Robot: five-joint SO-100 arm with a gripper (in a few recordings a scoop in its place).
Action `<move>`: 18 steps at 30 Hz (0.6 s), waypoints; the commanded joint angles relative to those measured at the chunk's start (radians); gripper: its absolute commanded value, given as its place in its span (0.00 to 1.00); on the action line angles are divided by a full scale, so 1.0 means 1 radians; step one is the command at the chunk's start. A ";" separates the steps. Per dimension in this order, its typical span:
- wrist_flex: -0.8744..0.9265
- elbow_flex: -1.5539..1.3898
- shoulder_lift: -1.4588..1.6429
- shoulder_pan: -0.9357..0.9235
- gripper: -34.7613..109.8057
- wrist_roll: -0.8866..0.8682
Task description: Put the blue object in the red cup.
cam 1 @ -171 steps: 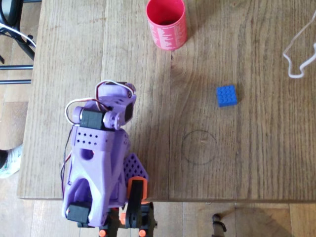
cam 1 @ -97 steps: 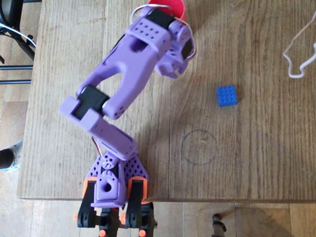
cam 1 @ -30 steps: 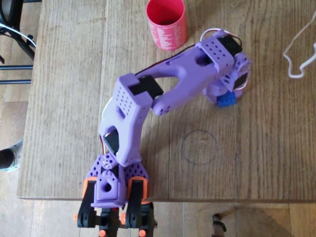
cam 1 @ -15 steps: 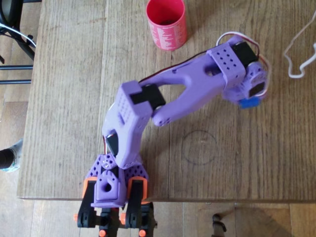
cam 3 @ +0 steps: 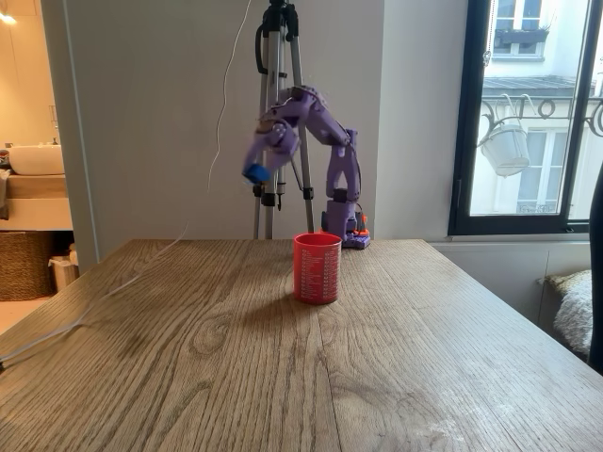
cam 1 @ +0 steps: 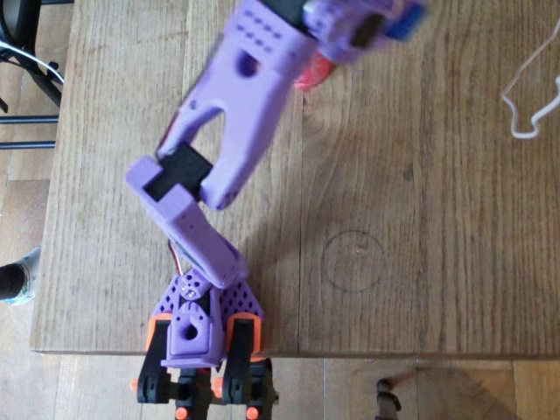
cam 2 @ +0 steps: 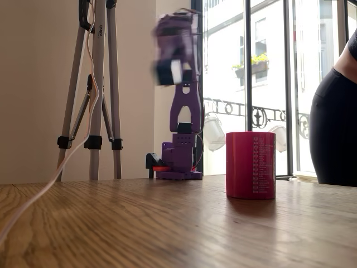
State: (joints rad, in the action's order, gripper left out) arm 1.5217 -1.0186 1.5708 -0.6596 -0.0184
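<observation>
Spanning a bright room with tall windows (cam 3: 528, 113) and a tripod (cam 3: 278, 113), the wooden worktop (cam 3: 188, 358) carries the red cup (cam 3: 317, 268). Blurred by motion, the purple arm's fingers (cam 3: 256, 175) grasp the blue object (cam 3: 252, 172) high above the worktop, and the arm hides most of the cup overhead.

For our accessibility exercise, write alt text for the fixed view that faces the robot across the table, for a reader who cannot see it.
A purple robot arm holds a blue object in its gripper, raised above a wooden table. The brick hangs to the picture's left of a red cup standing mid-table, with a tripod behind.
</observation>
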 commanded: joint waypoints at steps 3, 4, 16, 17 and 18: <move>0.035 0.031 0.094 0.221 0.25 0.008; 0.034 0.017 0.095 0.252 0.25 0.009; -0.092 -0.187 0.037 0.445 0.25 0.064; -0.098 -0.189 0.025 0.442 0.25 0.074; -0.109 -0.189 0.014 0.433 0.25 0.077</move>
State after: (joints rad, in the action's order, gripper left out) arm 1.4511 -1.2210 1.5754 -0.2194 0.0430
